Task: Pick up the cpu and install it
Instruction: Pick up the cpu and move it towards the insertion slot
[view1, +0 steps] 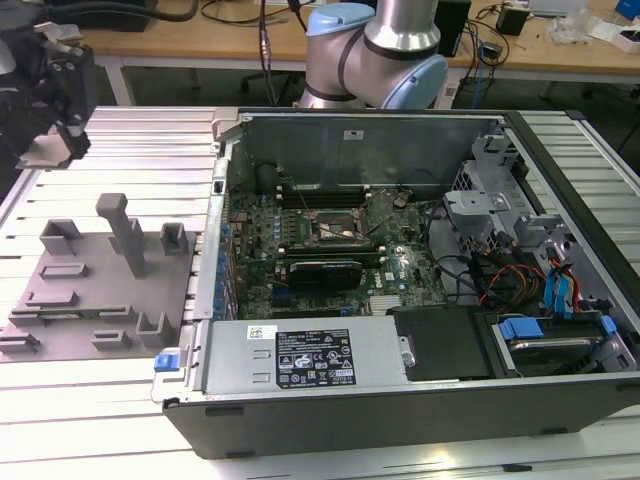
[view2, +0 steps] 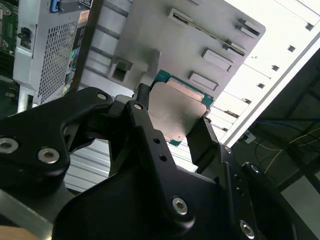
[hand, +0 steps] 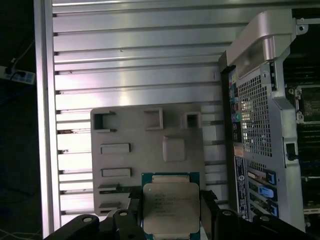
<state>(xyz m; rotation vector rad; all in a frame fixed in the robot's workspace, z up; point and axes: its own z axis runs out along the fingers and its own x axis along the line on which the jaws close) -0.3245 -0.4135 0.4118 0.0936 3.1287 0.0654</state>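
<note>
The fingers (view2: 202, 140) are clamping the cpu (view2: 176, 112) by two opposite edges, its silvery top facing the cameras in both wrist views. The cpu is hanging in the air above the grey fixture plate (hand: 150, 160), which is lying on the slotted table (view1: 130, 160) beside the open computer case (view1: 400, 400). The socket (view1: 335, 228) is waiting well apart, in the middle of the motherboard. The grip is bearing on thin rims only, so I judge a jolt could be tilting or dropping the cpu. A skewed cpu would be seating crooked and damaging the socket contacts.
</note>
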